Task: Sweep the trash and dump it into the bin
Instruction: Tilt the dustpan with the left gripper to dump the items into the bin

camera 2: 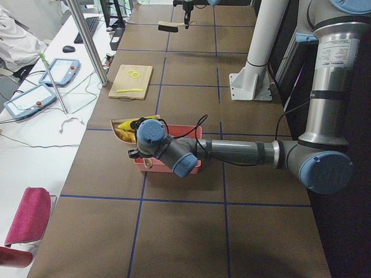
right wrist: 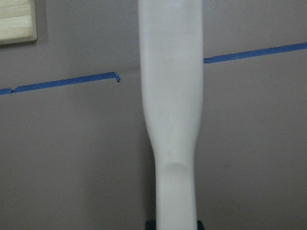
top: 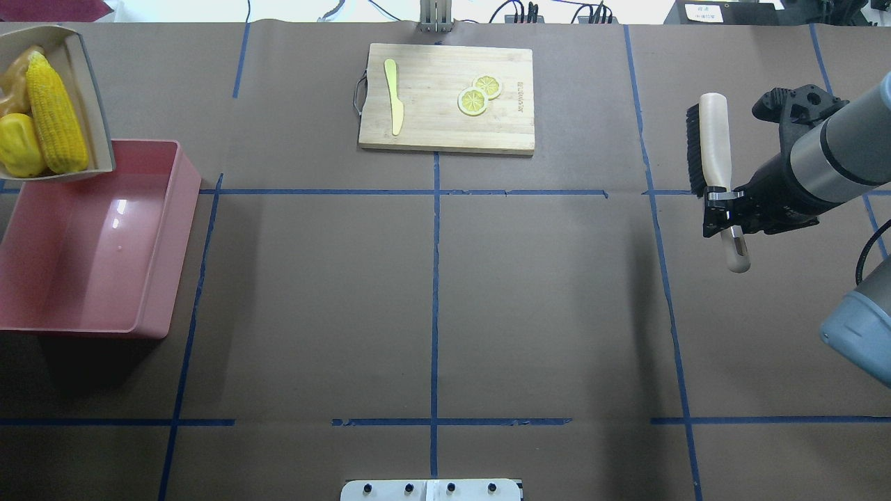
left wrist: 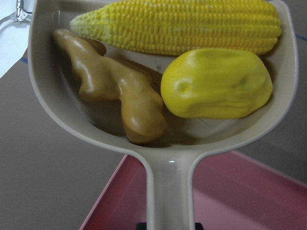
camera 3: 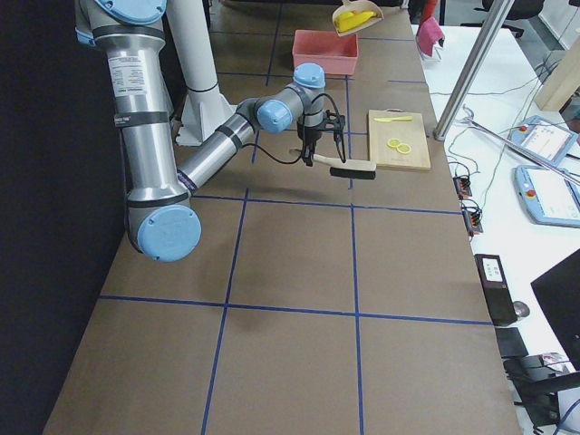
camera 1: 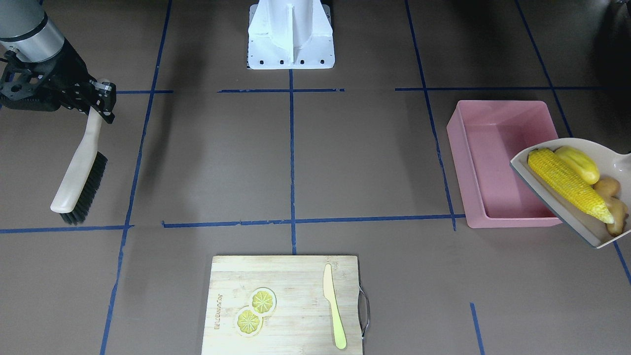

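Above the bin's [top: 163,264] far rim, left gripper [left wrist: 168,226] clamps the dustpan [top: 94,104] of trash [top: 56,115], bin middle at 6 o'clock; right gripper [top: 724,209] grips brush [top: 713,139].

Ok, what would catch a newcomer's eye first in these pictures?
A dustpan loaded with corn, a yellow lump and ginger hangs in the air over the edge of the pink bin, on the robot's left. Opposite, the right pincer grips a brush by its handle above the table. A board with lemon slices and a knife lies at the far middle.
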`<state>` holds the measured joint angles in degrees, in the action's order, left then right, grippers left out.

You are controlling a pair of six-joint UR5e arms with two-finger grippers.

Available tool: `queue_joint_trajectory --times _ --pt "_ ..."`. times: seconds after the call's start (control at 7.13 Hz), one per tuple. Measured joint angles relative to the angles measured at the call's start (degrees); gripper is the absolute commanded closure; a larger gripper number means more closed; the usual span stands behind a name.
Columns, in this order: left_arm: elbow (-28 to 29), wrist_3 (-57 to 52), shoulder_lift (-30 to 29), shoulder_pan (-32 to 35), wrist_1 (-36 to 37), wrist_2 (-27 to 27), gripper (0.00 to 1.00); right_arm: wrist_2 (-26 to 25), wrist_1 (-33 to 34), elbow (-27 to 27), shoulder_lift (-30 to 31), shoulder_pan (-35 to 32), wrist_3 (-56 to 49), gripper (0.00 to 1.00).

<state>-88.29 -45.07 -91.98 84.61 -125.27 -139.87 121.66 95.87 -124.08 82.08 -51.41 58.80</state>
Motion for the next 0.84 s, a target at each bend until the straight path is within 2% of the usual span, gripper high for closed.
queue_joint_trajectory --times 0.14,0.42,0.84 --pt "-0.3 -6.5 -0.1 -0.8 1.8 5.2 0.97 -0.1 0.0 0.0 0.0 0.0 0.0 1.00" --pt "-3.4 -20.1 -1.0 -0.9 9.5 11.9 0.97 -0.1 -0.1 0.3 0.0 0.2 0.0 1.00" --pt "-14.5 -37.1 -3.5 -1.0 22.9 25.5 0.98 0.0 -0.2 1.1 0.0 0.3 -0.1 1.00"
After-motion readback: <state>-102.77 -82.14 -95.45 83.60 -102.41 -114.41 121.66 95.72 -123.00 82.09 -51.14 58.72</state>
